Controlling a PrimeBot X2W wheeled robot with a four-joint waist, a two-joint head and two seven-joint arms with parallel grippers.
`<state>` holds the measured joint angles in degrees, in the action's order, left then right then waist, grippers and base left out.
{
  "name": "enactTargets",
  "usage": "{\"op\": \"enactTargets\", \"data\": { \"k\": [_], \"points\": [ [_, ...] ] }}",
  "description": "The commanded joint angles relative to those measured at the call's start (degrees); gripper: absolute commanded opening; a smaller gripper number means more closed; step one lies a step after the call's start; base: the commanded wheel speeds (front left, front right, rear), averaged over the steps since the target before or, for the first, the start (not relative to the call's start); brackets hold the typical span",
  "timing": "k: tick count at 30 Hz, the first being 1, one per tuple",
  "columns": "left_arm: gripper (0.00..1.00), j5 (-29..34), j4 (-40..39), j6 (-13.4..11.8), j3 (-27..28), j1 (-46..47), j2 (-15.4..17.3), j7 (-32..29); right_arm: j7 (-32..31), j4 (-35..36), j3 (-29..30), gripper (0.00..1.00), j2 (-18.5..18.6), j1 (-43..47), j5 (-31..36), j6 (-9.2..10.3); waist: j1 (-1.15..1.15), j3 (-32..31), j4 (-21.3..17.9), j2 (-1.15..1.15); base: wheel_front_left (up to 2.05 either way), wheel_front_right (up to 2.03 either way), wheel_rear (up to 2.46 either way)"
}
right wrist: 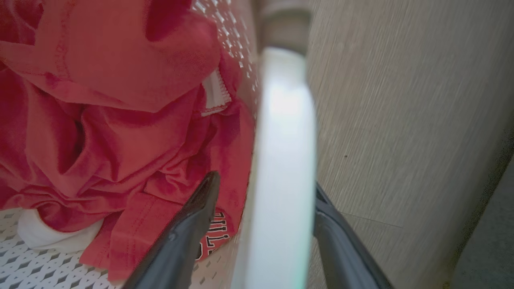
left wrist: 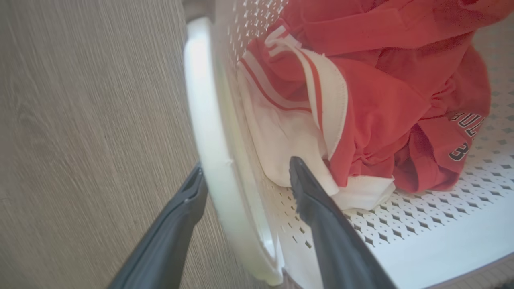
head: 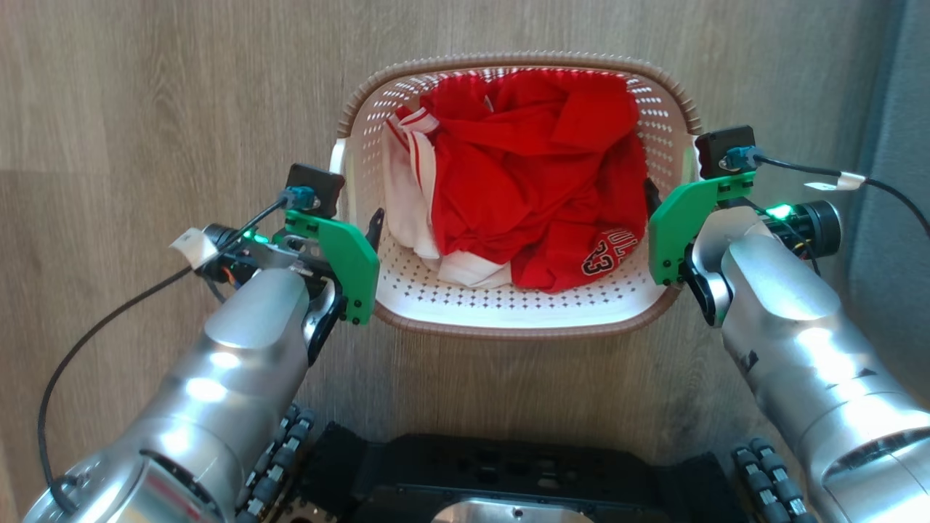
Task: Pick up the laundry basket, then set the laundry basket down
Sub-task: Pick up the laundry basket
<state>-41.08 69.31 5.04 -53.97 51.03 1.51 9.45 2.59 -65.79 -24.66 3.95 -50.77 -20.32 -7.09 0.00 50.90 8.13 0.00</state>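
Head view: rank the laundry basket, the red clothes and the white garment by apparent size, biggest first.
1. laundry basket
2. red clothes, filling most of it
3. white garment, partly buried under the red

Pale wood-grain floor runs to a grey strip at right.
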Motion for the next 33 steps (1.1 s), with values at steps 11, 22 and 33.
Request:
{"op": "enactTargets", "data": {
  "k": [11, 22, 33],
  "points": [
    [1.00, -4.7, -2.2, -0.5, -5.1, 1.6, 1.4, -1.6, 0.5, -4.1, 0.1, 1.00, -1.1, -0.1, 2.6, -0.40, 0.00, 2.3, 2.3, 0.00, 0.00, 0.00, 0.00],
    [1.00, -8.6, -2.8, -0.9, -9.7, 2.4, 1.4, -2.0, 1.5, -5.2, 0.6, 1.00, -1.1, -0.8, 3.0, -0.40, 0.00, 2.9, 2.7, 0.00, 0.00, 0.00, 0.00],
    [0.00, -13.0, -2.9, -1.1, -13.6, 3.0, 1.4, -2.9, 1.5, -3.6, -1.0, 0.00, -1.1, -0.3, 1.1, -0.40, 0.00, 2.9, 2.9, 0.00, 0.00, 0.00, 0.00]
  ]
}}
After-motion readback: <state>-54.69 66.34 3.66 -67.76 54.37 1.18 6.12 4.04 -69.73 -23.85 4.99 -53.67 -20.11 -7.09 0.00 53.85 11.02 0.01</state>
